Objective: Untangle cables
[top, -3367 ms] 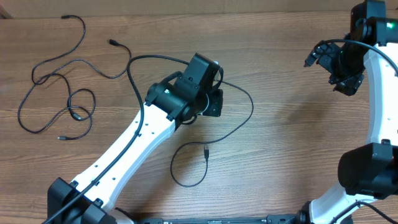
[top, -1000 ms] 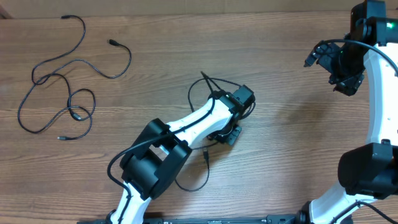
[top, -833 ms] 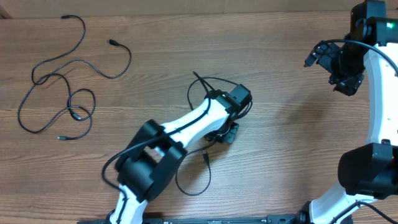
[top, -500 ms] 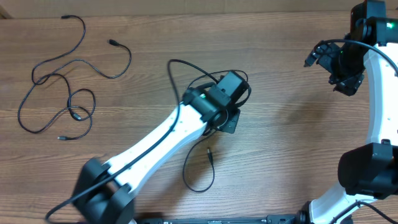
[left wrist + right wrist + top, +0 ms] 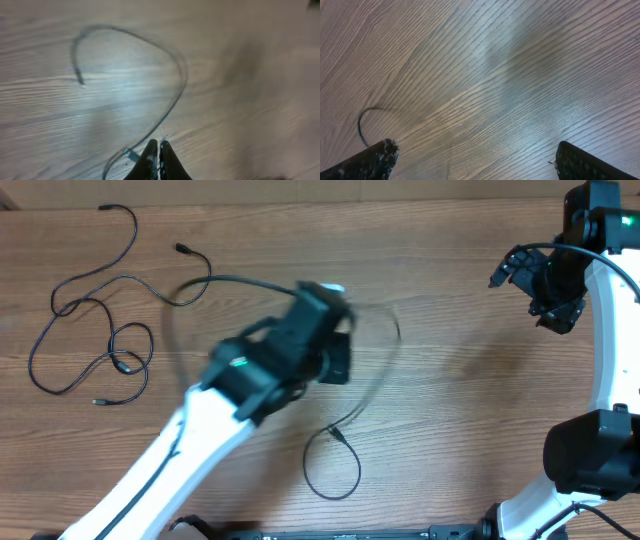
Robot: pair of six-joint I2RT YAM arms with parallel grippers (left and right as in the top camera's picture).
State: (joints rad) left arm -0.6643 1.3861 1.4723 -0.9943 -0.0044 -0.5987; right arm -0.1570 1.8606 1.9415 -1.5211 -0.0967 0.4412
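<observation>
The left gripper (image 5: 158,150) is shut, empty, above 1 thin cable (image 5: 182,75) at the centre of the worktop (image 5: 450,430), well apart from the other cables (image 5: 120,365) lying at the far left. I think it should grip the cable and draw slowly, so that the near loop (image 5: 357,473) opens without knotting. The right gripper (image 5: 477,159) is hanging released at the far right. Overhead, the left arm is blurred and is hiding part of the cable.

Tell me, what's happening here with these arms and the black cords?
Two robot arms are at work on a wooden table. The left end effector is pinched shut, empty, above one cable, which trails off in a loose loop. The right end effector hangs open off to the side, holding nothing. The other cables lie in loose loops at the far left.
</observation>
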